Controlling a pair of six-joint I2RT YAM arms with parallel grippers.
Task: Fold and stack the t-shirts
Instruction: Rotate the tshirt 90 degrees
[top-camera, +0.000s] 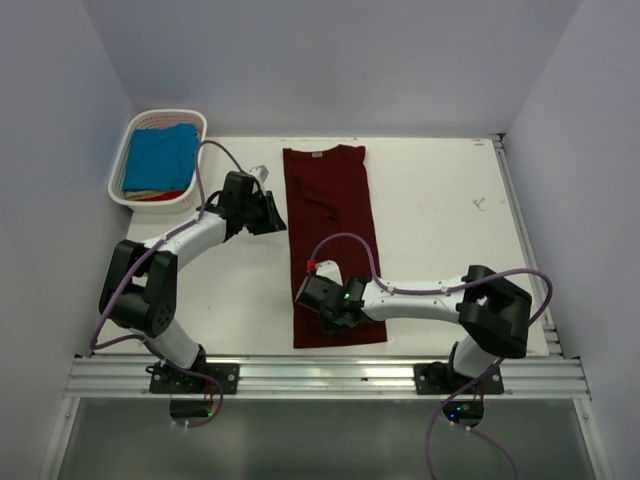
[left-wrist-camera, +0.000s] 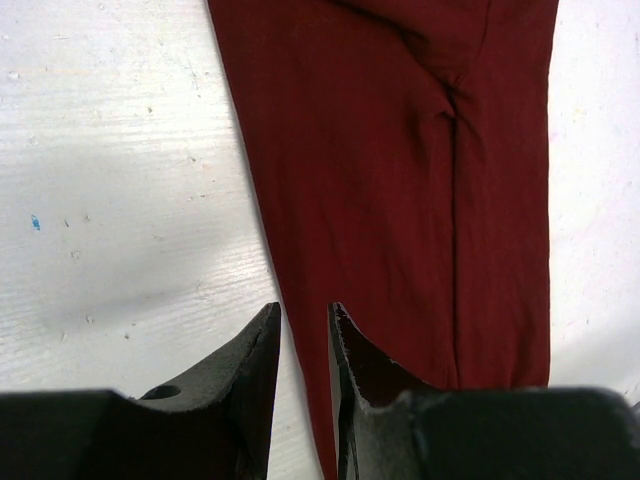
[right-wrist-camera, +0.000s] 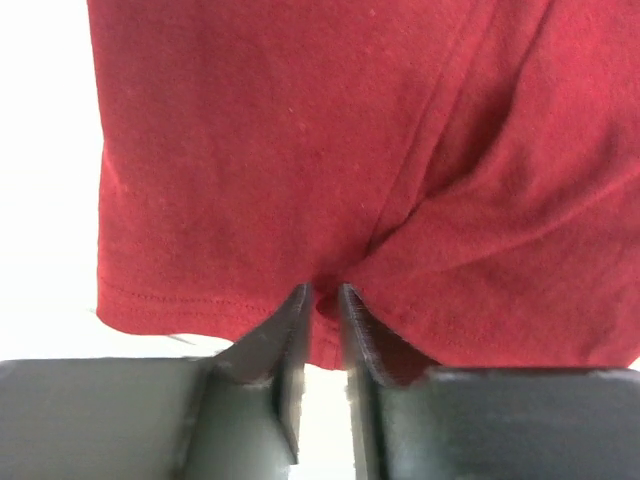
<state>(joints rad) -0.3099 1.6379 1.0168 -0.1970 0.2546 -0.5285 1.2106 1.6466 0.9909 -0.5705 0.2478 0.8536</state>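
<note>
Fingers (right-wrist-camera: 285, 350) of the right gripper (right-wrist-camera: 323, 292) are opening at the near hem of the maroon t-shirt (right-wrist-camera: 300, 150), with the cloth puckering between them. Left gripper (left-wrist-camera: 303, 312) sits over the same shirt's left long edge, in the far half. Its jaws are a narrow slit apart and the edge runs under the gap, with no cloth caught. Maroon shirt lies flat mid-table (top-camera: 430, 220), folded into 1 long narrow strip with the neck at the far end and the hem towards the arm bases. Container: 1 white slatted basket (top-camera: 122, 172) at the far left corner of the table, well apart from the maroon shirt. Inside it the turquoise t-shirt (top-camera: 160, 155) sits on top, folded flat and filling most of the basket. Slivers of beige and red cloth show beneath it at the near side (too little visible to say what they are). Count: 1 basket, 2 t-shirts I can identify (1 maroon on the table, 1 turquoise in the basket), 2 arms, 2 grippers, both at the maroon shirt.
</note>
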